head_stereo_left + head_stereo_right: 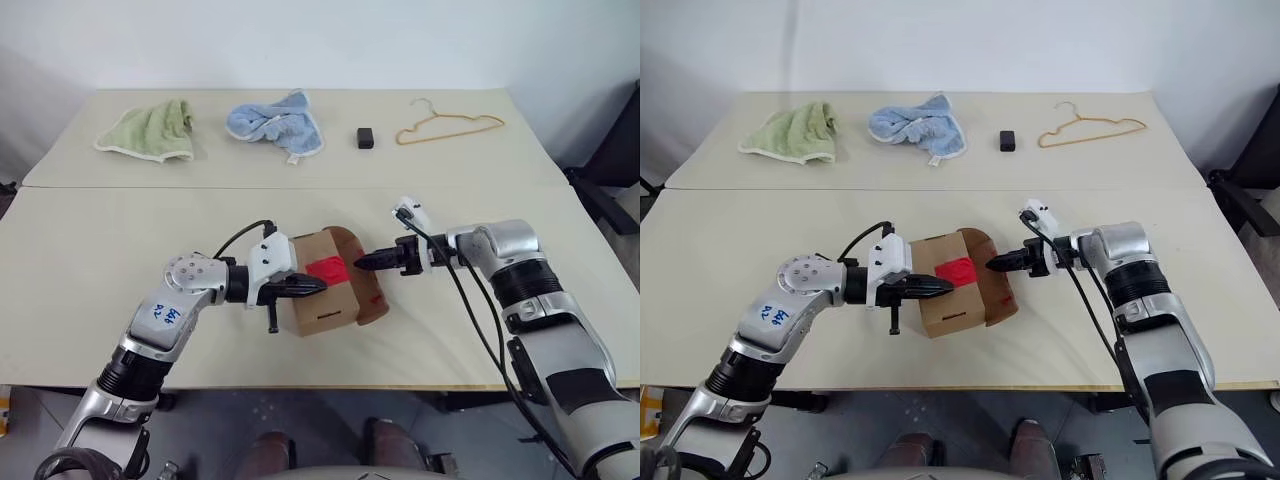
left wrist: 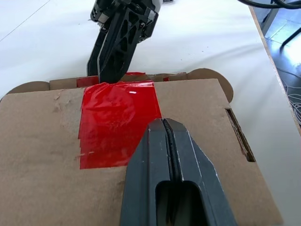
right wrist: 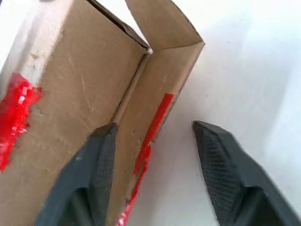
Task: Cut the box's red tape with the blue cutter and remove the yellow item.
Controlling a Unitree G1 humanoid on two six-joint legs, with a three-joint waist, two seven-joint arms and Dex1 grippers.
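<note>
A small brown cardboard box [image 1: 325, 283] sits on the front half of a long pale beige table [image 1: 90, 280], near the middle of the table's front edge. A bright red patch of tape [image 1: 327, 267] lies on the box's top panel, and in the left wrist view it reaches the panel's far edge. One rounded brown flap on the box's right side stands open and leans outward, with a strip of the same red tape running along its inner face. The left gripper [image 1: 312, 286] comes in from the box's left side, its two black fingers pressed together and lying across the top panel, their tips at the near edge of the red tape. The right gripper [image 1: 364, 262] comes in from the box's right side; its black fingers [image 3: 96, 162] stand apart with the edge of the open flap between them, one over the box and the other over bare table. Along the table's far edge, from the left corner toward the right, lie a crumpled green towel [image 1: 150, 129], a crumpled light blue towel [image 1: 275, 123], a small black block [image 1: 366, 138] and a tan wire hanger [image 1: 447, 125], all well apart from the box.
</note>
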